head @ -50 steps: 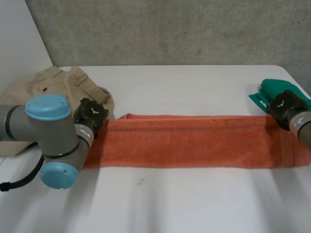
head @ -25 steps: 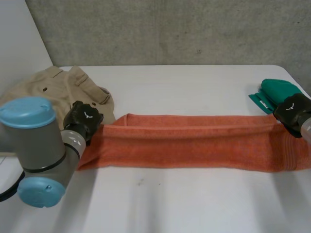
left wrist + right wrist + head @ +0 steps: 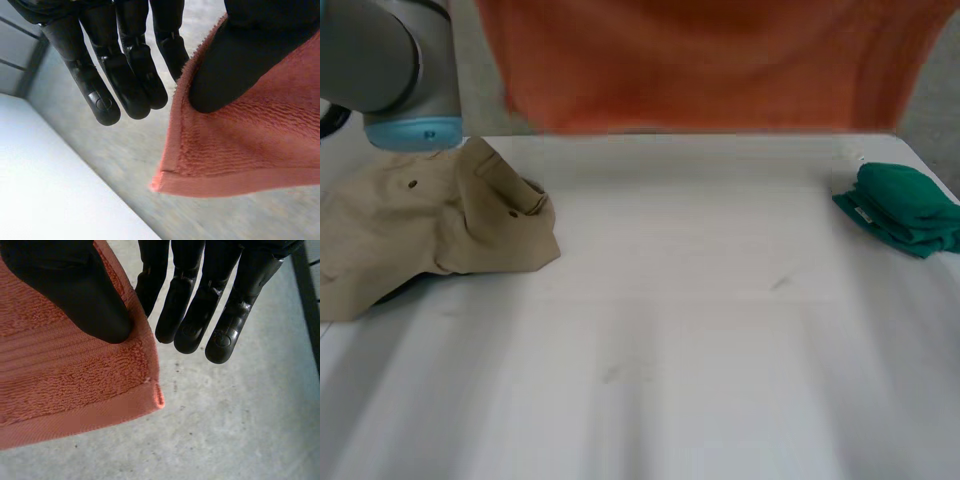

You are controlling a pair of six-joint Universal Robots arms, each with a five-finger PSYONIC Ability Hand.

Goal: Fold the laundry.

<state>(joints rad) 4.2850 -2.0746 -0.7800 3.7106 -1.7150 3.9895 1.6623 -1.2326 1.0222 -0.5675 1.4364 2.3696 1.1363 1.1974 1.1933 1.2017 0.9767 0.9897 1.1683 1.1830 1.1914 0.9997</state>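
At the far left the left arm (image 3: 390, 60) is raised, with a tan garment (image 3: 430, 225) crumpled below it on the table (image 3: 670, 350). The left hand (image 3: 125, 60) pinches one end corner of the towel (image 3: 720, 60), thumb pressed onto the pile, the other fingers straight alongside. The towel hangs in the air, its long axis running side to side between the two hands, well above the table's far edge. Each hand has its own end, so neither is nearer. The upper edge is cut off, so I'd guess it's a single layer but can't be sure. The right hand (image 3: 200, 295) clamps the other corner the same way. A folded green cloth (image 3: 905, 205) lies at the right.
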